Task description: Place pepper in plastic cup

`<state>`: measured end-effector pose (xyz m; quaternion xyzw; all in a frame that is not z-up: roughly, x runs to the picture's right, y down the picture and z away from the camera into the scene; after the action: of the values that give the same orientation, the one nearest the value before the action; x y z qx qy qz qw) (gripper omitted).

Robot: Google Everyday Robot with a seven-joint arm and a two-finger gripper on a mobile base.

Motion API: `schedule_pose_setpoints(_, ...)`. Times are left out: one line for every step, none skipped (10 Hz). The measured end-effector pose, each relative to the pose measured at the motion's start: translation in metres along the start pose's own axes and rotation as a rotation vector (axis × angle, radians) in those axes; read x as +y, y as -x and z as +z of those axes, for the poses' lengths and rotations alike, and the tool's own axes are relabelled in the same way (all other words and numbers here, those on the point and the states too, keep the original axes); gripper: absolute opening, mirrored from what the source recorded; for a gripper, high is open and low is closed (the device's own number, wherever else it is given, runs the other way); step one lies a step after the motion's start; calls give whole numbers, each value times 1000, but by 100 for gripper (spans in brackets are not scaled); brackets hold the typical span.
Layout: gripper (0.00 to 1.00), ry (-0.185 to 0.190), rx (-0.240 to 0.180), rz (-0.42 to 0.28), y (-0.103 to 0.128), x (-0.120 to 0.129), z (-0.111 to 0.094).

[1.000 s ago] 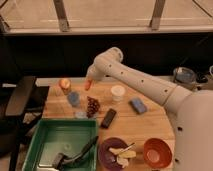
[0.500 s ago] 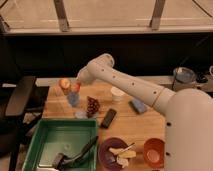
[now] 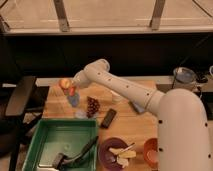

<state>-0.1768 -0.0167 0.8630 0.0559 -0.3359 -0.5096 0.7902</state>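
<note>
Compared with half a second and a full second earlier, the arm is seen swung further toward the left end of the table (image 3: 125, 127), and the gripper (image 3: 75, 84) is now brought directly above the plastic cup (image 3: 73, 99). This is judged to mean that transport is essentially finished and only the lowering and release remain.

The pepper (image 3: 72, 91) is seen as a small red-orange sliver hanging from the gripper, its tip just above the plastic cup's rim, possibly touching it; contact cannot be resolved. The gripper is judged clenched on the pepper, with the fingers barely apart around its slim body.

Relative to the plastic cup: a round orange-red fruit (image 3: 64, 83) lies just behind and to the left, the grape bunch (image 3: 92, 106) stands just beside to the right, a dark flat object (image 3: 108, 118) lies further right and nearer the camera, and the green tray (image 3: 37, 145) lies in front.

The pepper is not yet inside the cup.
</note>
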Motion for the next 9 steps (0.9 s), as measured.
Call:
schedule_pose_setpoints(3,-18,-5,4,1,1,5)
schedule_pose_setpoints(12,-33,-8,4,2,0,8)
schedule_pose_setpoints(22,-38,-9,4,3,2,11)
schedule_pose_setpoints(31,-40,-9,6,4,5,13)
schedule_pose_setpoints(41,-40,-13,6,6,7,17)
schedule_pose_setpoints(44,-40,-16,4,8,8,21)
schedule_pose_setpoints(45,-38,-21,1,11,9,25)
schedule_pose_setpoints(50,-36,-20,0,13,10,28)
schedule_pose_setpoints(58,-36,-16,1,14,11,30)
